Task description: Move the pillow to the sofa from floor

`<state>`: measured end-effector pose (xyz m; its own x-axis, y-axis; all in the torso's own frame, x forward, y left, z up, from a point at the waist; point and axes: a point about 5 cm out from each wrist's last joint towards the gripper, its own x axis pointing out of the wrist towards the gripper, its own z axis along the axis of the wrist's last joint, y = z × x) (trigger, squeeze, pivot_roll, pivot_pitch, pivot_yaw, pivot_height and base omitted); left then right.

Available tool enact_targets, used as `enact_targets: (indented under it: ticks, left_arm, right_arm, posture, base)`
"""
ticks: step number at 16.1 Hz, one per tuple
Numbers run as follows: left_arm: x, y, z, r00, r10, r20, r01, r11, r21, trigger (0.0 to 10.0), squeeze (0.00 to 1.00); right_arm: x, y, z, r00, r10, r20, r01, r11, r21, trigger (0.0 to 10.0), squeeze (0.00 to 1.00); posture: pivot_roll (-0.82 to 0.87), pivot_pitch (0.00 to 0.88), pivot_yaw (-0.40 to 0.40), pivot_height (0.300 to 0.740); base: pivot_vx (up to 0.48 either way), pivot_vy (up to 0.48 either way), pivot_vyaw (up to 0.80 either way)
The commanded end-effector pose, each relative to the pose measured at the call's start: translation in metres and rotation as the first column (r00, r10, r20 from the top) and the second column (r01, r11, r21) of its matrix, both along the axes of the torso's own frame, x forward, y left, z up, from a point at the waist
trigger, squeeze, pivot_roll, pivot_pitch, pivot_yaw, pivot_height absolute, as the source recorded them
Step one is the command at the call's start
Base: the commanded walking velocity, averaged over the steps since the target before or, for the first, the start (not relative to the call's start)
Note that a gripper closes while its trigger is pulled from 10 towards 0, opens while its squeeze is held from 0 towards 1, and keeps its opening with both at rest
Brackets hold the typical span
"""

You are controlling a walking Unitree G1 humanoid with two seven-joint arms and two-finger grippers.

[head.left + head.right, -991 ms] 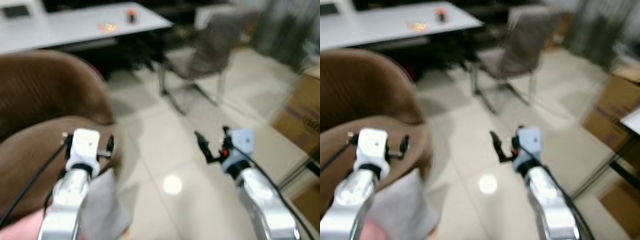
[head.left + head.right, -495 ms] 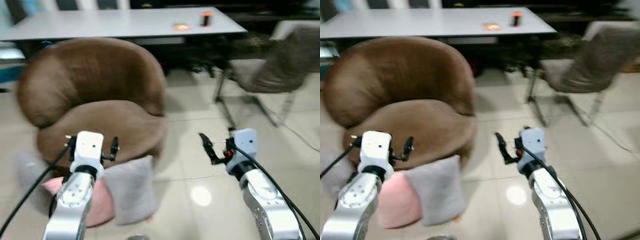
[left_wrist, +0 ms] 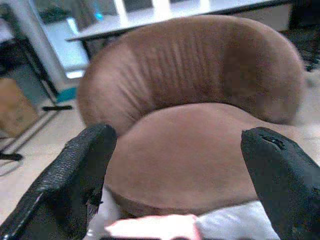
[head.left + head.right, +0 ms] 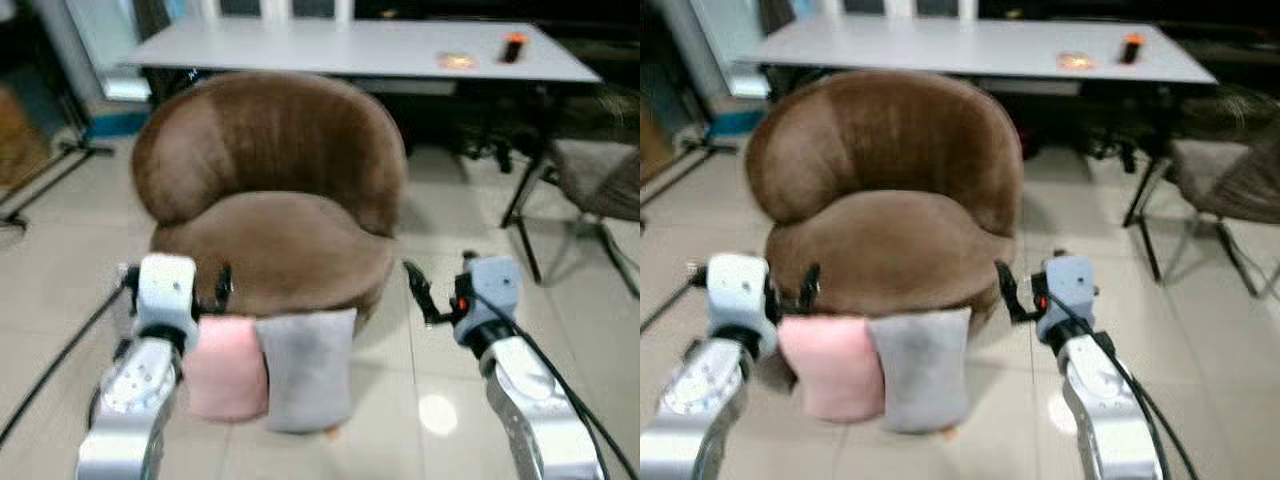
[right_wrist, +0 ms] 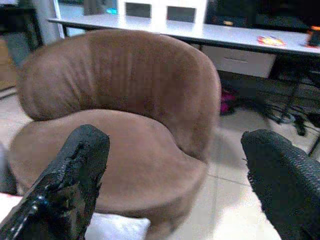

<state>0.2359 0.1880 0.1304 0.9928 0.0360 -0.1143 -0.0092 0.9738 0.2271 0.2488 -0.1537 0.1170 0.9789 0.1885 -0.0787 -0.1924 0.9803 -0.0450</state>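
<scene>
A: What's biggest in front of the robot?

B: The brown round-backed sofa (image 4: 270, 200), standing on the pale tiled floor (image 4: 60, 260), seat facing the robot. Behind it runs a long white desk (image 4: 350, 45) with a small orange-topped object (image 4: 512, 47) near its far right corner. A grey chair (image 4: 600, 185) on thin metal legs stands to the right.

A: And the pillow?

B: There are three on the floor, two of them leaning upright against the sofa's front edge: a grey pillow (image 4: 305, 368) and a pink pillow (image 4: 226, 366), touching side by side, the pink one on the robot's left, and another grey one further left, partly hidden behind the left arm. The task sentence does not say which one is meant.

A: Where are the grippers?

B: The left gripper (image 4: 175, 290) is raised just above the pink pillow; the right gripper (image 4: 440, 298) hangs over bare floor beside the sofa's right edge. In both wrist views the fingers (image 3: 75, 175) are spread wide and hold nothing.

A: What could go wrong?

B: I'd judge the main risk is a one-sided pinch: soft stuffing may slip out of the fingers as it is lifted. Reaching for one pillow could also topple its neighbour, since they touch. The picture is blurred, so the robot may be moving, and a reach made now could land short
</scene>
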Motion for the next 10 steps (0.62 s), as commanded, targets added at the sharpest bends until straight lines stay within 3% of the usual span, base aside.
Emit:
enact_targets:
  ticks: [1, 3, 4, 5, 6, 10]
  left_arm:
    - [0.000, 0.000, 0.001, 1.000, 0.004, 0.016, -0.004, 1.000, 0.006, 10.0, 0.00]
    - [0.001, 0.003, 0.004, 0.999, 0.011, 0.038, -0.010, 0.999, -0.039, 10.0, 0.00]
    - [0.002, 0.001, 0.004, 1.000, -0.007, 0.027, 0.008, 0.999, -0.045, 10.0, 0.00]
    - [0.004, -0.002, 0.005, 0.999, -0.038, 0.025, 0.039, 0.998, -0.058, 10.0, 0.00]
    - [0.005, -0.005, 0.004, 0.998, -0.057, 0.019, 0.057, 0.998, -0.022, 10.0, 0.00]
    - [0.000, 0.003, 0.003, 0.999, -0.038, 0.014, 0.038, 0.999, -0.023, 10.0, 0.00]
  right_arm:
    - [-0.003, -0.006, -0.001, 0.999, -0.018, -0.031, 0.018, 1.000, 0.009, 10.0, 1.00]
    - [-0.007, 0.001, -0.006, 0.999, 0.001, -0.044, 0.001, 0.999, 0.051, 10.0, 1.00]
    - [-0.004, 0.002, -0.005, 0.999, -0.012, -0.049, 0.015, 0.999, 0.052, 10.0, 0.00]
    - [-0.001, 0.001, -0.001, 0.999, -0.038, -0.038, 0.041, 0.998, 0.057, 10.0, 0.00]
    - [0.001, -0.002, 0.002, 0.999, -0.045, -0.003, 0.045, 0.988, 0.145, 10.0, 0.00]
    - [0.004, -0.005, 0.008, 0.999, -0.034, 0.034, 0.028, 0.988, 0.149, 10.0, 0.00]
  posture:
    - [-0.11, 0.000, -0.012, 0.740]
    - [-0.11, 0.000, -0.009, 0.740]
    - [-0.12, 0.000, -0.001, 0.740]
    - [-0.11, 0.000, 0.001, 0.740]
    - [-0.09, 0.000, -0.001, 0.740]
    - [-0.07, 0.000, -0.010, 0.740]
  base:
    - [0.000, 0.000, 0.00]
    - [0.000, 0.000, 0.00]
    - [0.000, 0.000, 0.00]
    - [0.000, 0.000, 0.00]
    - [0.266, 0.000, 0.00]
    - [0.269, 0.000, 0.00]
